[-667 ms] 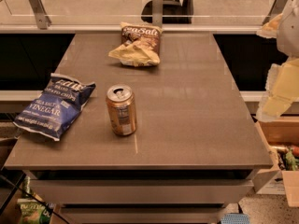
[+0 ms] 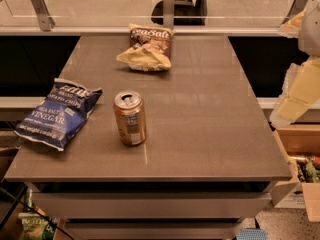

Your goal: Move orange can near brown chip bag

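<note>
Orange can (image 2: 130, 118) upright on tabletop (image 2: 210, 134); gripper (image 2: 294, 98) at right edge, opening indiscernible. Suggest mid-body grasp, release just beside brown chip bag (image 2: 148, 48).

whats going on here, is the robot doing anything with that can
Nothing is being handled yet. The orange can stands upright and untouched near the front of the table. The blue vinegar chip bag lies beside it at the table's left edge in the view. The brown chip bag lies at the far end, well apart from the can. The robot's gripper hangs off the table's right side, away from the can, so the move toward the brown bag is not yet done.
</note>
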Controlling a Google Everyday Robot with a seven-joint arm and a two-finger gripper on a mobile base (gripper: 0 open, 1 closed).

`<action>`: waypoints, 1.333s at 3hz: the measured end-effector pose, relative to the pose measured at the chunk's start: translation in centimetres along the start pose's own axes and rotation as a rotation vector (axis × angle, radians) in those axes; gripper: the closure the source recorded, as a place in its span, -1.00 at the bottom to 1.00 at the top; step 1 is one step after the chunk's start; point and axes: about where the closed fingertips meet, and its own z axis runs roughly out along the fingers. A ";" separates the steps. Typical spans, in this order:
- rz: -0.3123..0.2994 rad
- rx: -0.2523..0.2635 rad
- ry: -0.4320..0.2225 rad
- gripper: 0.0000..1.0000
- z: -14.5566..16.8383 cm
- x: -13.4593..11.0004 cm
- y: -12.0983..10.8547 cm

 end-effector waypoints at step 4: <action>0.187 -0.085 -0.574 -1.00 2.9 -0.9 3.8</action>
